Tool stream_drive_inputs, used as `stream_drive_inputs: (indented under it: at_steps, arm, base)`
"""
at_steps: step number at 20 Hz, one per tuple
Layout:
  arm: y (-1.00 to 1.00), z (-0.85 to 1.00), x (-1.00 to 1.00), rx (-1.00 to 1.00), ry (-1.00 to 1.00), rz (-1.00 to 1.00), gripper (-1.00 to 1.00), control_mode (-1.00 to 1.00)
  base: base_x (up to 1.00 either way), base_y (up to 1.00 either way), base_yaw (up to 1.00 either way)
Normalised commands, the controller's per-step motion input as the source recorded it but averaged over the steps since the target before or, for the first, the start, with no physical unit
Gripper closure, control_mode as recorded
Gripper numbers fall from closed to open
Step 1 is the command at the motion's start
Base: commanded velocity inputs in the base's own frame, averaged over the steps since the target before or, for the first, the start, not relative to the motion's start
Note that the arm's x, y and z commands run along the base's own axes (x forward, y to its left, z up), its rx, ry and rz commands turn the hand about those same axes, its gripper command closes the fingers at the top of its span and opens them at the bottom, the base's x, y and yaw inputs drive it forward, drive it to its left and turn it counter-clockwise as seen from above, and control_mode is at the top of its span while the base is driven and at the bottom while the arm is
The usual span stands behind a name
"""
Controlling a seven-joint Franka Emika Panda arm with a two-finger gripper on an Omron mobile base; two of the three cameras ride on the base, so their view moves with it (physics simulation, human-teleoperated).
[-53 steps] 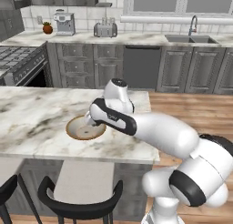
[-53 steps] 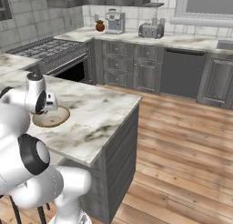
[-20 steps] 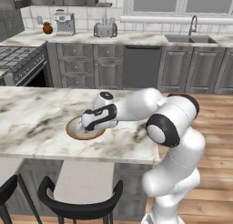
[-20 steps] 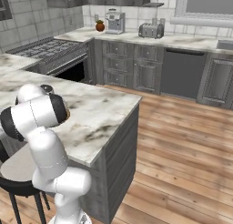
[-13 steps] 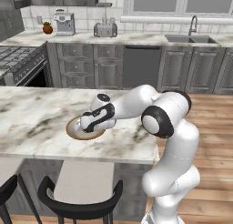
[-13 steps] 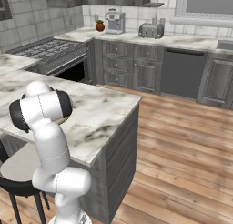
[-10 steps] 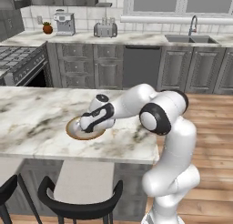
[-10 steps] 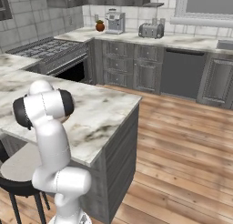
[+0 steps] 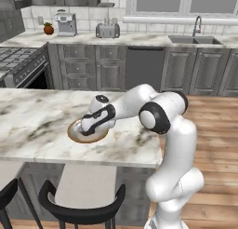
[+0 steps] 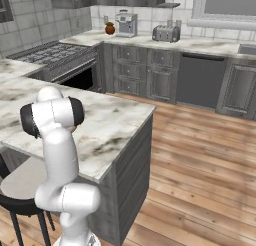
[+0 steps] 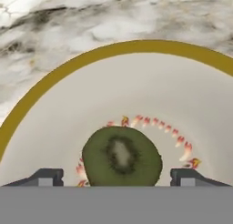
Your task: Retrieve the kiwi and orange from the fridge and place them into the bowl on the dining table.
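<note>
The kiwi (image 11: pixel 121 156) sits low in the middle of the hand view, and you can see it lies on the pale inside of the bowl (image 11: pixel 54 75). It rests between the two dark finger tips, which stand far apart at the lower left and lower right of that picture, with a clear gap on each side of the fruit. So the jaws are wide and hold nothing; the kiwi looks let go. You see it end-on, with its light core facing the camera, so it looks nearly round here and you cannot tell which way its long side runs. The tan rim of the bowl curves across the upper half of the hand view, and the marbled top of the dining table (image 11: pixel 113 18) shows beyond it at the top of the picture. In the left base view, the gripper (image 9: pixel 89 127) hangs just over the bowl left of the middle of the frame, with the white arm reaching to it from the right. The kiwi lies straight below the jaws, so your next move is most likely just to lift the hand straight up and away. The orange is not in the bowl yet, so that part of the job looks not yet done.
</note>
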Motion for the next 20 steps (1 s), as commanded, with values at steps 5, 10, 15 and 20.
stream_drive_inputs:
  at_steps: [5,10,15,20]
  arm:
    - [-0.03,0.6,-0.39,0.0,0.0,0.0,-1.0,-1.0]
    - [-0.38,0.96,-0.58,0.0,-0.01,0.0,-1.0,-1.0]
    - [-0.79,1.0,-0.7,0.0,-0.05,0.0,-1.0,-1.0]
    - [-0.81,1.0,-0.89,0.0,-0.02,0.0,-1.0,-1.0]
  base:
    - [0.0,0.0,0.0]
    - [0.0,0.0,0.0]
    - [0.0,0.0,0.0]
    - [0.0,0.0,0.0]
